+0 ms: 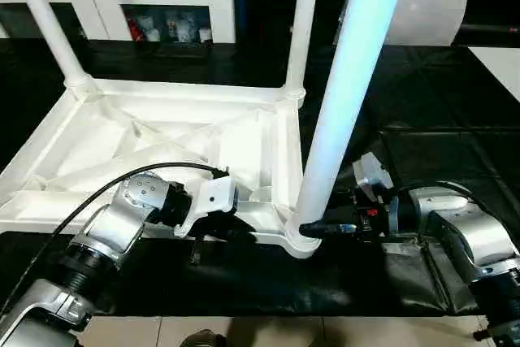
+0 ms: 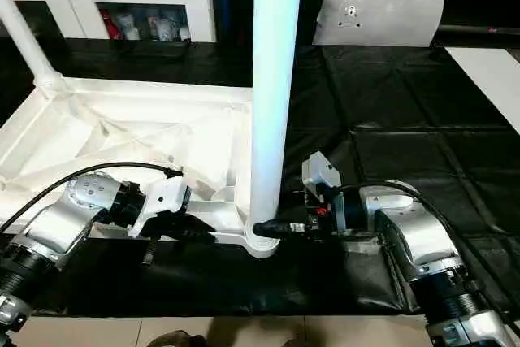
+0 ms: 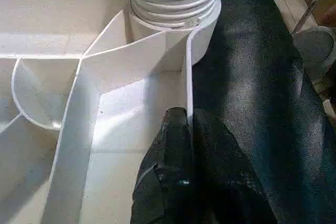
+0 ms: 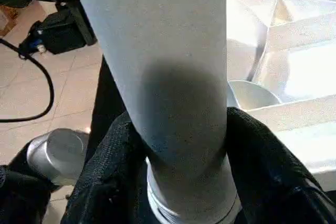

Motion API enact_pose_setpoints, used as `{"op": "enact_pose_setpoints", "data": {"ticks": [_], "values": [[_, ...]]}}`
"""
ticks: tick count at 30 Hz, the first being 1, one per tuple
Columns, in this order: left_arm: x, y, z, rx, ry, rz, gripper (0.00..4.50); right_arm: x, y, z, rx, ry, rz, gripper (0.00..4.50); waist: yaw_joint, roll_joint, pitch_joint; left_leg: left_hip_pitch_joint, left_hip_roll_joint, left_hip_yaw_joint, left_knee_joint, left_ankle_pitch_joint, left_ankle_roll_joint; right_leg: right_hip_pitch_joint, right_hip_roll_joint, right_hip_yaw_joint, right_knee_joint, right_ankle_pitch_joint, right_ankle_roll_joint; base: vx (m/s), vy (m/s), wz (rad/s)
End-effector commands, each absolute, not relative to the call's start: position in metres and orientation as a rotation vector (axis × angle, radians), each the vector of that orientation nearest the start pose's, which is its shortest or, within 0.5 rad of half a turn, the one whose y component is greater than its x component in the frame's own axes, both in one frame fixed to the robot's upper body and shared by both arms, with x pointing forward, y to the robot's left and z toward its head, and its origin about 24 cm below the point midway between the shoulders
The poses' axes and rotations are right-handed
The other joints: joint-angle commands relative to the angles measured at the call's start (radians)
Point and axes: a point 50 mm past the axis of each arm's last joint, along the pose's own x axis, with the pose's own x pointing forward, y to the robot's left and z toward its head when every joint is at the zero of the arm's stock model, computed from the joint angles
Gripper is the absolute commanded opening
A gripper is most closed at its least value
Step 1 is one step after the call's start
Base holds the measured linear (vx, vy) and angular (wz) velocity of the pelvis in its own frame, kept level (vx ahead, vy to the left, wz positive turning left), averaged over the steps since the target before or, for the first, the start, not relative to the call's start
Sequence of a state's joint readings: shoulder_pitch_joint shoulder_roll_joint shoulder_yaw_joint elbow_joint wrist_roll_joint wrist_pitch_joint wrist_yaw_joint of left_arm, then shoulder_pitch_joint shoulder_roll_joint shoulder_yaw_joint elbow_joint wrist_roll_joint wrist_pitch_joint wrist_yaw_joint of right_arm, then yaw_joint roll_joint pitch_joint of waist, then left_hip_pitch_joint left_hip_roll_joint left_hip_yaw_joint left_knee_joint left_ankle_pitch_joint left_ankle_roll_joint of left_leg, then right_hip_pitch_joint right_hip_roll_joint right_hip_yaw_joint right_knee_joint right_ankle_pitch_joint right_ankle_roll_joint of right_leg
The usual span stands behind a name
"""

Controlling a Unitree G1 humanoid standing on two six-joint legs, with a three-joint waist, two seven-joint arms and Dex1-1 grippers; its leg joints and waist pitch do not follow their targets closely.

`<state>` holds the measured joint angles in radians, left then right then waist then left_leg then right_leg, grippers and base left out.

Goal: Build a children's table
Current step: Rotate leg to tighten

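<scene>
Upright leg (image 1: pixel 341 103) standing in near corner socket of upturned table top (image 1: pixel 162 140), right gripper (image 4: pixel 181 182) jaws clamped round its base; left gripper (image 3: pixel 181 145) jaws pinching the rim beside it

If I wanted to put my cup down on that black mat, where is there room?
Free: the black mat right of the upturned tabletop, behind the right gripper. Crowded: the near corner, where that gripper clasps the leg and the left gripper pinches the rim.

top (image 1: pixel 122 140) upside down on mat (image 1: pixel 422 95); leg (image 1: pixel 345 95) upright in near right corner socket.
</scene>
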<state>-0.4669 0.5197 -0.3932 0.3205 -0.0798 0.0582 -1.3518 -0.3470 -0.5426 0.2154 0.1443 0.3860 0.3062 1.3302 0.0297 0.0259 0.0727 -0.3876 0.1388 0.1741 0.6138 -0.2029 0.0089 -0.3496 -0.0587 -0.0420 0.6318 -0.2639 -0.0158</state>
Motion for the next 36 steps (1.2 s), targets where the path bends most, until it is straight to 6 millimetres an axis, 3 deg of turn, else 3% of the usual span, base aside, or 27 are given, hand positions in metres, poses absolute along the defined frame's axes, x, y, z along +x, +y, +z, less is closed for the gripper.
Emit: {"op": "enact_pose_setpoints", "data": {"ticks": [1, 5, 8, 10, 13, 15, 19, 21, 22, 23, 24, 25, 26, 27, 28, 29, 31, 36], "values": [[0.281, 0.136, 0.059, 0.511, 0.425, -1.576, 0.0, 0.259, -0.149, 0.075, -0.024, 0.339, 1.551, 1.97, -0.001, -0.01, -0.066, 0.024, 0.105, -0.034, -0.069, -0.029, 0.135, 0.027, -0.103, 0.048, -0.056, 0.115, -0.315, 0.0, 0.0, 0.0], [0.286, 0.13, 0.059, 0.481, 0.428, -1.51, 0.0, 0.255, -0.143, 0.067, 0.014, 0.326, 1.434, 1.97, 0.001, -0.012, -0.066, 0.024, 0.106, -0.033, -0.071, -0.026, 0.134, 0.024, -0.106, 0.05, -0.056, 0.119, -0.312, 0.0, 0.0, 0.0], [0.292, 0.117, 0.061, 0.407, 0.404, -1.441, 0.0, 0.258, -0.132, 0.057, -0.006, 0.314, 1.272, 1.97, -0.003, -0.012, -0.057, 0.027, 0.105, -0.034, -0.079, -0.084, 0.102, 0.019, -0.107, 0.051, -0.066, 0.037, -0.308, 0.0, 0.0, 0.0], [0.298, 0.104, 0.065, 0.349, 0.376, -1.385, 0.0, 0.266, -0.123, 0.053, 0.027, 0.316, 1.124, 1.96, -0.019, -0.009, -0.046, 0.029, 0.1, -0.038, -0.092, -0.208, 0.015, 0.015, -0.104, 0.053, -0.084, -0.169, -0.281, 0.0, 0.0, 0.0], [0.307, 0.093, 0.067, 0.323, 0.359, -1.312, 0.0, 0.277, -0.109, 0.055, 0.058, 0.303, 1.004, 1.94, -0.039, -0.003, -0.042, 0.026, 0.096, -0.048, -0.098, -0.287, -0.035, 0.012, -0.106, 0.055, -0.091, -0.279, -0.244, -0.017, 0.004, -0.02], [0.314, 0.087, 0.067, 0.302, 0.359, -1.24, 0.0, 0.284, -0.1, 0.057, 0.068, 0.293, 0.942, 1.94, -0.052, 0.0, -0.042, 0.032, 0.095, -0.048, -0.099, -0.319, -0.057, 0.002, -0.103, 0.057, -0.095, -0.288, -0.23, 0.0, 0.0, 0.0], [0.323, 0.076, 0.068, 0.275, 0.363, -1.139, 0.0, 0.299, -0.087, 0.058, 0.107, 0.289, 0.751, 1.93, -0.061, -0.003, -0.045, 0.025, 0.093, -0.045, -0.095, -0.27, -0.036, 0.003, -0.107, 0.064, -0.1, -0.238, -0.228, 0.0, 0.0, 0.0], [0.325, 0.069, 0.069, 0.292, 0.353, -1.106, 0.0, 0.306, -0.082, 0.057, 0.123, 0.306, 0.652, 1.93, -0.061, 0.0, -0.051, 0.025, 0.096, -0.041, -0.093, -0.21, -0.016, 0.005, -0.103, 0.063, -0.094, -0.137, -0.236, 0.0, 0.0, 0.0], [0.326, 0.064, 0.07, 0.293, 0.342, -1.097, 0.0, 0.309, -0.08, 0.056, 0.144, 0.31, 0.613, 1.93, -0.063, -0.001, -0.052, 0.022, 0.095, -0.04, -0.093, -0.177, -0.001, 0.007, -0.1, 0.061, -0.089, -0.076, -0.25, 0.0, 0.0, 0.0], [0.326, 0.062, 0.071, 0.291, 0.336, -1.1, 0.0, 0.309, -0.08, 0.057, 0.151, 0.299, 0.622, 1.93, -0.061, -0.005, -0.061, 0.019, 0.094, -0.038, -0.086, -0.123, 0.02, 0.017, -0.102, 0.059, -0.083, 0.001, -0.259, 0.0, 0.0, 0.0], [0.326, 0.062, 0.071, 0.291, 0.336, -1.1, 0.0, 0.309, -0.08, 0.058, 0.15, 0.295, 0.624, 2.28, -0.057, -0.004, -0.063, 0.018, 0.093, -0.037, -0.082, -0.09, 0.037, 0.019, -0.104, 0.059, -0.078, 0.051, -0.261, 0.0, 0.0, 0.0], [0.326, 0.064, 0.07, 0.314, 0.333, -1.102, 0.0, 0.307, -0.082, 0.062, 0.135, 0.248, 0.678, 2.28, -0.05, -0.008, -0.066, 0.013, 0.09, -0.033, -0.075, -0.017, 0.09, 0.024, -0.105, 0.057, -0.068, 0.177, -0.269, 0.0, 0.0, 0.0], [0.326, 0.066, 0.069, 0.334, 0.33, -1.111, 0.0, 0.305, -0.083, 0.063, 0.128, 0.24, 0.703, 2.49, -0.049, -0.01, -0.066, 0.011, 0.09, -0.033, -0.073, -0.006, 0.106, 0.025, -0.106, 0.057, -0.067, 0.201, -0.27, 0.0, 0.0, 0.0], [0.325, 0.067, 0.068, 0.345, 0.329, -1.117, 0.0, 0.304, -0.085, 0.062, 0.123, 0.239, 0.707, 2.65, -0.049, -0.01, -0.066, 0.011, 0.09, -0.033, -0.073, -0.006, 0.106, 0.025, -0.106, 0.057, -0.067, 0.201, -0.27, 0.0, 0.0, 0.0], [0.325, 0.072, 0.067, 0.367, 0.332, -1.127, 0.0, 0.302, -0.091, 0.061, 0.103, 0.235, 0.715, 2.69, -0.045, -0.01, -0.065, 0.01, 0.092, -0.033, -0.073, -0.002, 0.135, 0.024, -0.107, 0.054, -0.067, 0.216, -0.269, 0.0, 0.0, 0.0], [0.324, 0.075, 0.067, 0.382, 0.327, -1.138, 0.0, 0.3, -0.095, 0.06, 0.089, 0.229, 0.727, 2.74, -0.045, -0.01, -0.064, 0.01, 0.093, -0.032, -0.073, -0.011, 0.138, 0.025, -0.106, 0.053, -0.068, 0.203, -0.268, 0.0, 0.0, 0.0], [0.322, 0.085, 0.064, 0.442, 0.327, -1.173, 0.0, 0.293, -0.11, 0.061, 0.041, 0.199, 0.765, 3.09, -0.038, -0.01, -0.058, 0.012, 0.098, -0.033, -0.077, -0.066, 0.127, 0.024, -0.107, 0.053, -0.079, 0.089, -0.256, 0.0, 0.0, 0.0], [0.315, 0.098, 0.06, 0.499, 0.326, -1.265, 0.0, 0.281, -0.133, 0.063, -0.032, 0.187, 0.873, 3.42, -0.034, -0.01, -0.057, 0.018, 0.102, -0.031, -0.081, -0.093, 0.108, 0.019, -0.104, 0.054, -0.082, 0.043, -0.254, 0.0, 0.0, 0.0]]}}
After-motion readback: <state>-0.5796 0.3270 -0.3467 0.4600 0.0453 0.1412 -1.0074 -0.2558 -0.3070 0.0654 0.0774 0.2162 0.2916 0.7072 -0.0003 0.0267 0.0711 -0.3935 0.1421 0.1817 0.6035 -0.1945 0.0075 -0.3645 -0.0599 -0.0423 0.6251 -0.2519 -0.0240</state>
